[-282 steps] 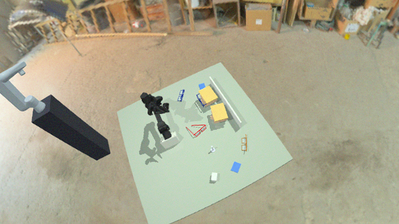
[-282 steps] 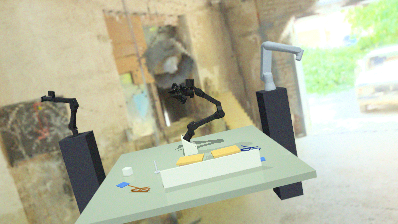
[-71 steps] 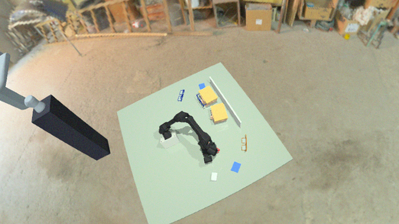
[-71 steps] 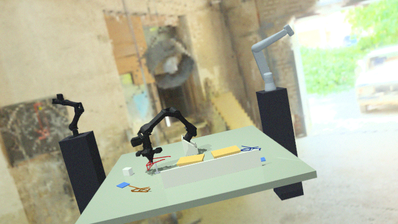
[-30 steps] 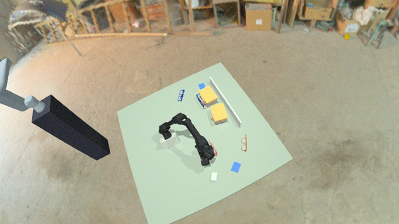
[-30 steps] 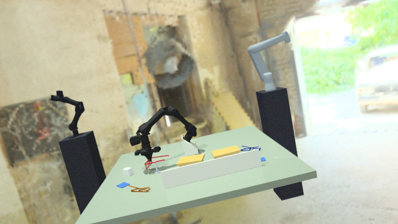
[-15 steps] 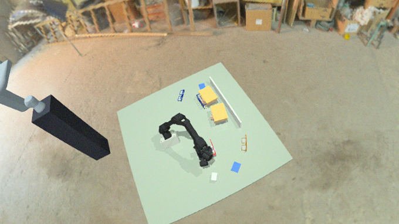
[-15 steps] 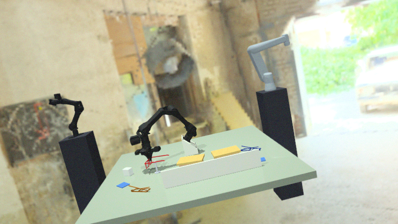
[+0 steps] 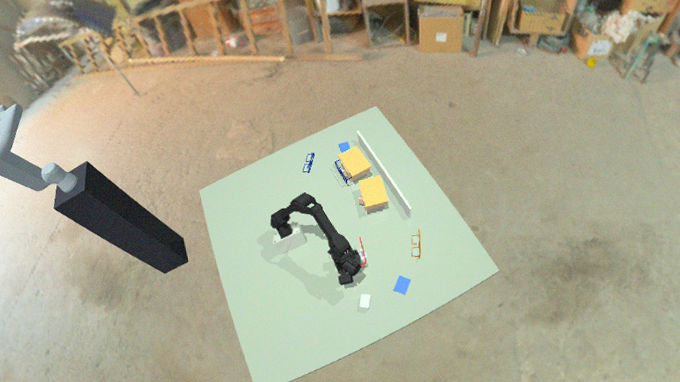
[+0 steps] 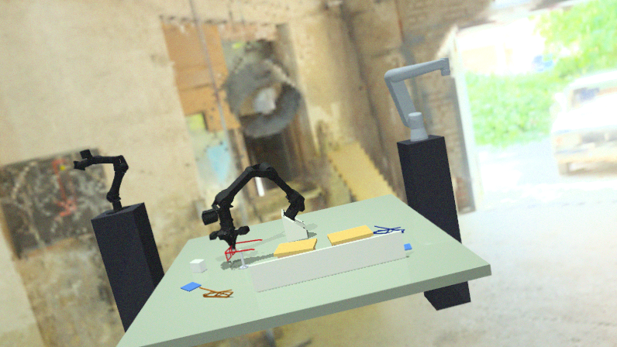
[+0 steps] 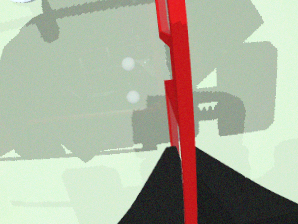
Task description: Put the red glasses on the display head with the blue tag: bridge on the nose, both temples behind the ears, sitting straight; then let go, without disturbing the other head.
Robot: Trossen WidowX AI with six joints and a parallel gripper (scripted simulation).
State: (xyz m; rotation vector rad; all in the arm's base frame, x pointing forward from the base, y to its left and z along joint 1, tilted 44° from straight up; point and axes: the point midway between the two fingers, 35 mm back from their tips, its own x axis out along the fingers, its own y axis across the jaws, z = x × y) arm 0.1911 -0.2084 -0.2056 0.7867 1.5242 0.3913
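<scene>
The red glasses (image 10: 227, 255) (image 11: 186, 100) are up off the table, clear of both heads. In the exterior view their temples stick out to the right. My gripper (image 10: 233, 247) (image 11: 178, 155) is shut on their front frame; in the top view the arm hides the fingertips. Two display heads with flat yellow tops stand side by side: the far one (image 9: 354, 162) (image 10: 349, 235) has dark blue glasses (image 9: 339, 171) at its face, and the nearer one (image 9: 373, 192) (image 10: 295, 248) shows no glasses. Their faces are mostly hidden. I cannot tell which head bears the blue tag.
A long white wall (image 9: 384, 174) (image 10: 330, 262) runs behind the heads. A thin stand (image 10: 243, 266) is beside the held glasses. Orange glasses (image 9: 419, 244), a blue square (image 9: 401, 285) (image 10: 191, 286), a white block (image 9: 364, 301) (image 10: 198, 265) and blue glasses (image 9: 312, 161) lie about. Another blue square (image 9: 344, 146) is by the far head.
</scene>
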